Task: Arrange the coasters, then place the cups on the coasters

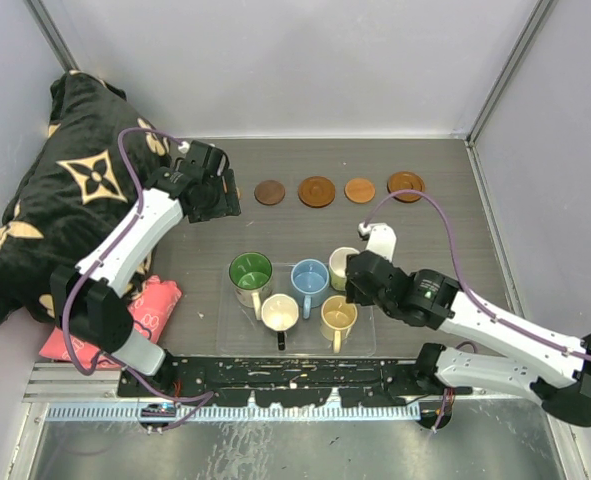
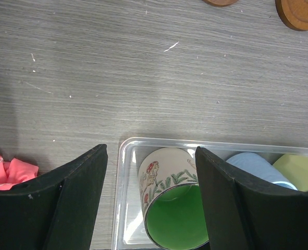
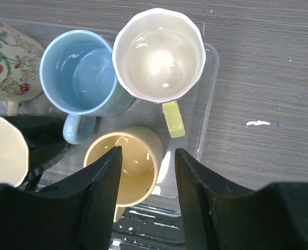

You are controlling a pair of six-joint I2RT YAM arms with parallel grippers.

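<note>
1. Tray (image 1: 237,328), clear plastic, near the middle of the worktop (image 1: 295,235). It holds all five cups, packed close, and none is on a coaster yet. The near row has the black cup (image 1: 280,313) and the yellow-tan cup (image 3: 123,164). The row behind has the green-inside cup (image 2: 177,219), the light blue cup (image 3: 78,70) and the cream-white cup (image 3: 159,52).
2. Right gripper (image 3: 146,156), above the tray's right end. Its jaws are part-way apart and empty, straddling the yellow-tan cup's rim from above. This is judged to be a line-up for picking that cup.
3. Clearance at that cup is tight. The light blue cup's handle and the black cup crowd its left side, and the tray wall lies just beside its right. A straight-up lift is judged least likely to knock a neighbour.
4. Pink cloth (image 1: 155,305) and black patterned cloth (image 1: 75,190), at the left edge of the worktop, off the working lane.
5. Left gripper (image 2: 151,151), raised beyond the tray near the left end of the coaster row. Its jaws are wide and hold nothing, and its camera looks down on the tray's left corner. It is judged to be parked clear of the right arm.
6. Coasters (image 1: 316,191), four in a spaced row along the far side, all bare. A fifth is mostly hidden behind the left gripper. The open worktop between tray and row gives a free carrying lane. In the top view the right arm's cable (image 1: 445,225) crosses the rightmost coaster's edge.
</note>
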